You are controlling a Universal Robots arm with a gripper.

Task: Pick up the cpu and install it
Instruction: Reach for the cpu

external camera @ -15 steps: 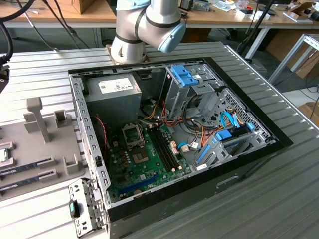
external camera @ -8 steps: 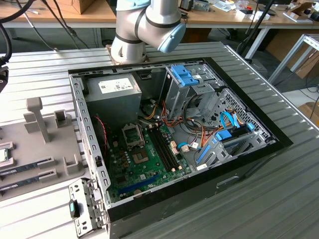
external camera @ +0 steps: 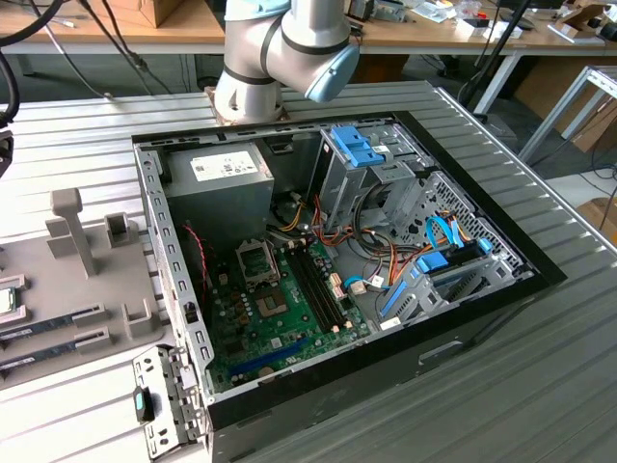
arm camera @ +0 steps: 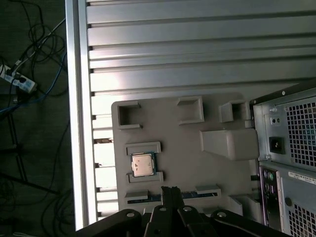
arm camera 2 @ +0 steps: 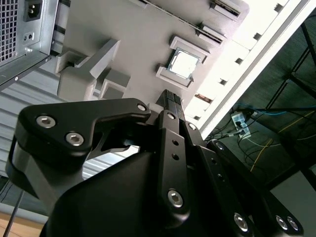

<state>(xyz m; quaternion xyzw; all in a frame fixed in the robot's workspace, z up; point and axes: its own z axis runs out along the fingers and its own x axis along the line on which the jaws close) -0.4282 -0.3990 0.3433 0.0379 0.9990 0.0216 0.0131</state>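
gripper: gripper [arm camera: 170, 189] has its two black fingers pressed together with nothing between them; it hangs over the grey tray, clear of it by my reading.
cpu: cpu [arm camera: 142, 164] lies flat, silver lid up, in a walled cradle on the tray; not picked up.
bearing: from the fingertips the cpu lies near but apart, a little ahead and off to the side away from the computer case, towards the table's edge rail.
axis: square chip, no long side; its edges run parallel to the cradle walls.
tray: grey tray [arm camera: 187, 133] sits on the ribbed table just beside the case.
case: computer case [external camera: 154, 241] lies open, well apart from the cpu.
socket: socket [external camera: 258, 260] on the green board shows no silver lid.
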